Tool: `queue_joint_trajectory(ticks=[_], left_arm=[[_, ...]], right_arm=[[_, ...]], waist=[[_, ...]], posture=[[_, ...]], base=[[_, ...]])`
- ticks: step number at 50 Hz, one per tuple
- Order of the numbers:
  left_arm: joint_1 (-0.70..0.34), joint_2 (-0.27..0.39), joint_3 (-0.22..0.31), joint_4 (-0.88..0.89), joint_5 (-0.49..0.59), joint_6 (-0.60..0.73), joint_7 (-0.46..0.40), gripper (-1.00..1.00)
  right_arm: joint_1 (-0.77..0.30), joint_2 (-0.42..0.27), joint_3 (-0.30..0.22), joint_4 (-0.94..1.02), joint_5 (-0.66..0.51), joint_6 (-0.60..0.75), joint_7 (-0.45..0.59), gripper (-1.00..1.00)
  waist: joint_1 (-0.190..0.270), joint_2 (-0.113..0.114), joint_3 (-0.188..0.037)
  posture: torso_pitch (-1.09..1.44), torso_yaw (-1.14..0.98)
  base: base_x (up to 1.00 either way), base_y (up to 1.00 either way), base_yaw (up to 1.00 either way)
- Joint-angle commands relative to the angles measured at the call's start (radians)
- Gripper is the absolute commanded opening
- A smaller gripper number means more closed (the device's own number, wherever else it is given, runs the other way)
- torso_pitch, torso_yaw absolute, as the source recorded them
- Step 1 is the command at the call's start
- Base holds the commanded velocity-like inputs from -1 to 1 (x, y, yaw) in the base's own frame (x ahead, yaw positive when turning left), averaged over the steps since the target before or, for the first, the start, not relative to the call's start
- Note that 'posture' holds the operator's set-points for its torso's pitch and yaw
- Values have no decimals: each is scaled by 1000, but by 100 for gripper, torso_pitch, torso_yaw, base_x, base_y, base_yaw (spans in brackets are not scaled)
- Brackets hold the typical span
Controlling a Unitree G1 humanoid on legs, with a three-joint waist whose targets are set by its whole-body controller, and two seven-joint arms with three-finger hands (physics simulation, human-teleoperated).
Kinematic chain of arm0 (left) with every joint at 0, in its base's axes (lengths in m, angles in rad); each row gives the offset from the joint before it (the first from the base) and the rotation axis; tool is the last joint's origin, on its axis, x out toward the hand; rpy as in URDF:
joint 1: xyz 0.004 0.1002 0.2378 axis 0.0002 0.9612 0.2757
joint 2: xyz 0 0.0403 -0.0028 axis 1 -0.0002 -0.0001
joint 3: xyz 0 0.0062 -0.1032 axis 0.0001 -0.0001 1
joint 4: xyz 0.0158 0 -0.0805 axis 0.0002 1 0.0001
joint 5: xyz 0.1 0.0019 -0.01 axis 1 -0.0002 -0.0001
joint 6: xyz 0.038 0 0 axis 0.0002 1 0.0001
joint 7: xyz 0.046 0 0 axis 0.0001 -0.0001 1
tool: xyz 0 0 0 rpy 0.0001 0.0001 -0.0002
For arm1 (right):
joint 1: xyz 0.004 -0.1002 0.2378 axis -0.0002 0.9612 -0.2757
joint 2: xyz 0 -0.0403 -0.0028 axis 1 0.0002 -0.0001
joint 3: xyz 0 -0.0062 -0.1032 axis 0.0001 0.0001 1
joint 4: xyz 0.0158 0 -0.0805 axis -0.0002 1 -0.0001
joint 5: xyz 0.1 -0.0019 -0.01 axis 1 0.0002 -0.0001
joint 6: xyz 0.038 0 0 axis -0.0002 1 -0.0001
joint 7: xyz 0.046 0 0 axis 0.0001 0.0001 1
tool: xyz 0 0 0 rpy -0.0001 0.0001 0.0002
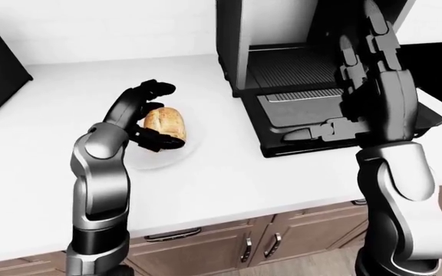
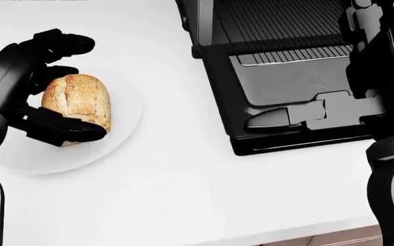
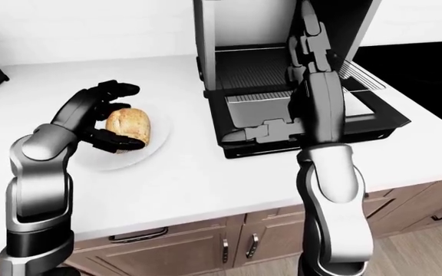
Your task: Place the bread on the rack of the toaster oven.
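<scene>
The left robot hand (image 2: 46, 87) curls loosely around the golden crusty bread roll (image 2: 77, 105) on the round white plate (image 2: 125, 110), not yet tight, so lifting may let it slip; the right robot hand (image 2: 320, 110) is spread open over the black toaster oven's (image 1: 282, 75) lowered door.

A golden-brown crusty bread (image 2: 77, 105) lies lengthwise on a white plate (image 2: 118, 136), well to the left of the toaster oven (image 1: 282, 63); the oven's door (image 2: 286, 102) hangs open flat, its wire rack (image 2: 279, 31) bare inside

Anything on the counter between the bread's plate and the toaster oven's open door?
Nothing: in the head view only bare white counter separates the plate from the oven door.
</scene>
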Motion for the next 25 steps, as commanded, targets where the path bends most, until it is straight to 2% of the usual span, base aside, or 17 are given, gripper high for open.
queue_joint_trajectory(ticks=[1, 19, 25], left_arm=[[-22, 6, 1, -19, 0, -27, 0, 42], [-10, -6, -5, 21, 50, -90, 12, 28], [-13, -6, -3, 24, 55, -96, 13, 14]], right_arm=[[-25, -7, -6, -26, -3, -24, -3, 100], [-12, -4, -10, -43, -4, -22, -3, 100], [-5, -2, -8, -41, -7, -30, -3, 100]], waist=[[-1, 1, -21], [-1, 2, -22], [-2, 3, -23]], posture=[[0, 0], [0, 0], [0, 0]], base=[[0, 0, 0], [0, 0, 0], [0, 0, 0]])
